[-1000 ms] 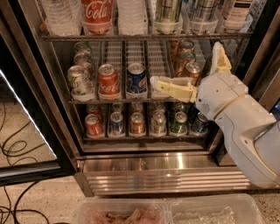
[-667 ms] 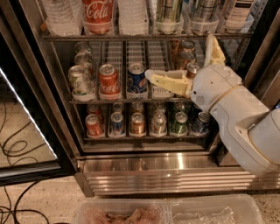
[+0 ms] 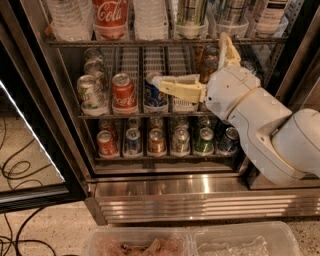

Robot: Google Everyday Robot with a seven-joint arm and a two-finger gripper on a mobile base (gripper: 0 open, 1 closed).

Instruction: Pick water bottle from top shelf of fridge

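Note:
The fridge (image 3: 200, 200) stands open in the camera view. Its top shelf (image 3: 165, 42) is a dark wire rack with white cups along the front. Clear ribbed water bottles stand there at the left (image 3: 67, 20) and in the middle (image 3: 150, 20); only their lower parts show, and caps and labels are cut off. A red Coca-Cola bottle (image 3: 111, 15) stands between them. My gripper (image 3: 188, 57) is open and empty, just below the top shelf, in front of the can shelf. One cream finger (image 3: 175, 87) points left and the other (image 3: 227, 50) points up.
Cans stand on part of the middle shelf, among them a red can (image 3: 123, 92) and a blue can (image 3: 155, 97) right by my left finger. More cans (image 3: 156, 141) stand on the lower shelf. The glass door (image 3: 30, 125) hangs open at left. Cables (image 3: 15, 170) lie on the floor. A clear plastic tray (image 3: 200, 245) is at the bottom.
My gripper and arm have moved up and to the left, closer to the top shelf. The bottles and cans have not moved.

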